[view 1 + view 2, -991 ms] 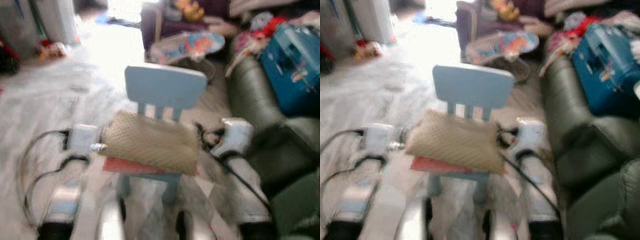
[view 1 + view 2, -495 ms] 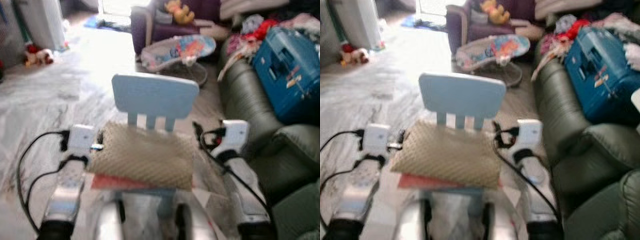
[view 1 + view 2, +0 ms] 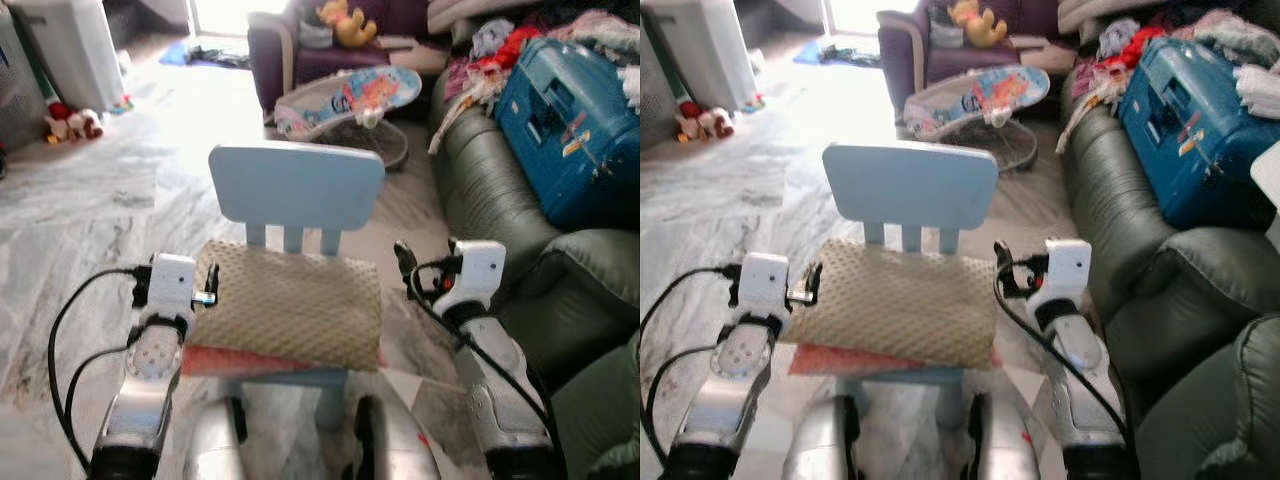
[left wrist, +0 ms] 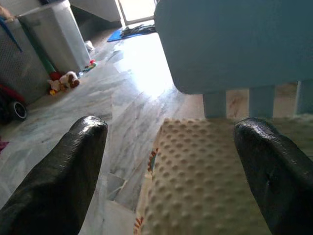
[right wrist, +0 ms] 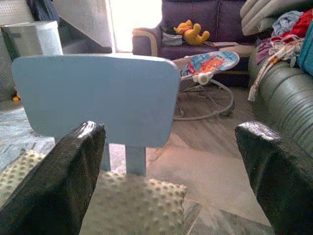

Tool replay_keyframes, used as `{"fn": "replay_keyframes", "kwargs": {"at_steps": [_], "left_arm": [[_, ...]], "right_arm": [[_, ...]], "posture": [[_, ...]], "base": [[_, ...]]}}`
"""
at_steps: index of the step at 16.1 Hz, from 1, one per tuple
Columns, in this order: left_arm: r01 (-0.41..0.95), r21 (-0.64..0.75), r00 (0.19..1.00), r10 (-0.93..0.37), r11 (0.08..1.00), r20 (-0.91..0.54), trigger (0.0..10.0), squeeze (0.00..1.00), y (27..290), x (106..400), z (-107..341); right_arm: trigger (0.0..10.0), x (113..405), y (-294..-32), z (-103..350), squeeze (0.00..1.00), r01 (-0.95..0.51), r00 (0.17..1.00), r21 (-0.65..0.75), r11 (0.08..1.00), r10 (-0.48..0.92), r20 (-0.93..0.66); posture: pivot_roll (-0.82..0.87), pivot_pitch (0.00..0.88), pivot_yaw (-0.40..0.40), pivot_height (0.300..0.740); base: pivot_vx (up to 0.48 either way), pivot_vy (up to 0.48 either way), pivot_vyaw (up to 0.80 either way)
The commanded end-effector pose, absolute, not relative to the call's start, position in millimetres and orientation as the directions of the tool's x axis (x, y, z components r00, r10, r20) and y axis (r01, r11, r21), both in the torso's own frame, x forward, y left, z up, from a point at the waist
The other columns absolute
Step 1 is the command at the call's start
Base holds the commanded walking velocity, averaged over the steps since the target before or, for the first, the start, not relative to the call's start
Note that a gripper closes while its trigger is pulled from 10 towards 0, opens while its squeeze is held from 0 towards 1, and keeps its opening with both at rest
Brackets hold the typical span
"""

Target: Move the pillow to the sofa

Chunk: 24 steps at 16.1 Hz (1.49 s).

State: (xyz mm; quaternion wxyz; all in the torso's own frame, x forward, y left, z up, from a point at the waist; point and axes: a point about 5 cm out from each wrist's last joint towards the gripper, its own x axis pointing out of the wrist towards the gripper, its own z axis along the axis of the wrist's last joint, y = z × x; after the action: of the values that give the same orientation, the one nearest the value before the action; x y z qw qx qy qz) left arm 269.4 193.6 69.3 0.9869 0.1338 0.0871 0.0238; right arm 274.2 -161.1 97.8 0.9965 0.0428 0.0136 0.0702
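Note:
A beige dotted pillow [image 3: 290, 305] lies on the seat of a small light-blue chair [image 3: 297, 185], over a red flat cushion [image 3: 225, 360]. My left gripper [image 3: 211, 289] is at the pillow's left edge. In the left wrist view the left gripper [image 4: 173, 127] is open, with the pillow [image 4: 205, 181] between its fingers [image 4: 73, 161]. My right gripper [image 3: 401, 266] hovers at the pillow's right rear corner. It [image 5: 173, 129] is open, with the pillow's corner [image 5: 142, 200] low between its fingers. The dark green sofa [image 3: 500, 190] is to the right.
A blue suitcase [image 3: 575, 120] and a heap of clothes [image 3: 500, 45] sit on the sofa. A baby bouncer [image 3: 345, 95] and a purple armchair [image 3: 275, 40] with a yellow plush stand beyond the chair. Marble floor [image 3: 100, 200] lies open to the left.
The whole view has shifted and sharpened as the camera moved. The pillow still rests on the chair with a gripper at each side of it.

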Motion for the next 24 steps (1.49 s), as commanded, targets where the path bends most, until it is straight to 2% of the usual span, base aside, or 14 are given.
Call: {"fn": "replay_keyframes", "kwargs": {"at_steps": [1,3,11,16,20,22,23,24], "left_arm": [[-0.027,0.279,0.984,0.074,0.960,-0.160,10.0,0.00,195.7,269.6,72.4],[-0.035,0.286,0.984,0.083,0.957,-0.157,10.0,0.00,196.8,269.8,72.8],[-0.068,0.308,0.982,0.119,0.949,-0.150,10.0,0.00,200.6,272.6,73.7],[-0.113,0.347,0.975,0.172,0.931,-0.144,10.0,0.00,207.8,274.5,74.0],[-0.113,0.329,0.977,0.166,0.937,-0.136,10.0,0.00,212.1,279.1,77.7],[-0.119,0.345,0.977,0.172,0.931,-0.126,10.0,0.00,222.0,278.2,81.9],[-0.171,0.374,0.961,0.238,0.911,-0.141,10.0,0.00,238.7,278.5,80.9],[-0.188,0.375,0.956,0.256,0.908,-0.142,10.0,0.00,244.5,277.1,82.2]], "right_arm": [[10.0,275.1,-162.3,103.6,0.00,-0.141,0.990,0.085,0.986,0.142,-0.001],[10.0,275.8,-161.6,104.2,0.00,-0.147,0.989,0.085,0.986,0.147,0.006],[10.0,278.2,-162.2,103.8,0.00,-0.150,0.989,0.090,0.984,0.151,0.004],[10.0,279.7,-162.8,104.3,0.00,-0.154,0.988,0.087,0.984,0.154,0.007],[10.0,283.4,-164.5,103.9,0.00,-0.174,0.985,0.070,0.982,0.175,-0.012],[10.0,286.9,-165.2,102.6,0.00,-0.206,0.976,0.070,0.976,0.210,-0.053],[10.0,292.5,-160.8,102.7,0.00,-0.260,0.961,0.081,0.962,0.266,-0.076],[10.0,293.4,-158.8,103.9,0.05,-0.285,0.953,0.084,0.955,0.291,-0.080]], "posture": [[-0.03,0.000,-0.058,0.563],[-0.03,0.000,-0.059,0.538],[-0.03,0.000,-0.059,0.533],[-0.03,0.000,-0.062,0.458],[-0.02,0.000,-0.073,0.453],[-0.01,0.000,-0.092,0.453],[-0.01,0.000,-0.096,0.453],[-0.01,0.000,-0.101,0.453]], "base": [[0.000,0.000,0.00],[0.000,0.000,0.00],[0.000,0.000,0.00],[0.000,0.000,0.00],[0.000,0.000,0.00],[0.000,0.000,0.00],[0.000,0.000,0.00],[0.000,0.000,0.00]]}}
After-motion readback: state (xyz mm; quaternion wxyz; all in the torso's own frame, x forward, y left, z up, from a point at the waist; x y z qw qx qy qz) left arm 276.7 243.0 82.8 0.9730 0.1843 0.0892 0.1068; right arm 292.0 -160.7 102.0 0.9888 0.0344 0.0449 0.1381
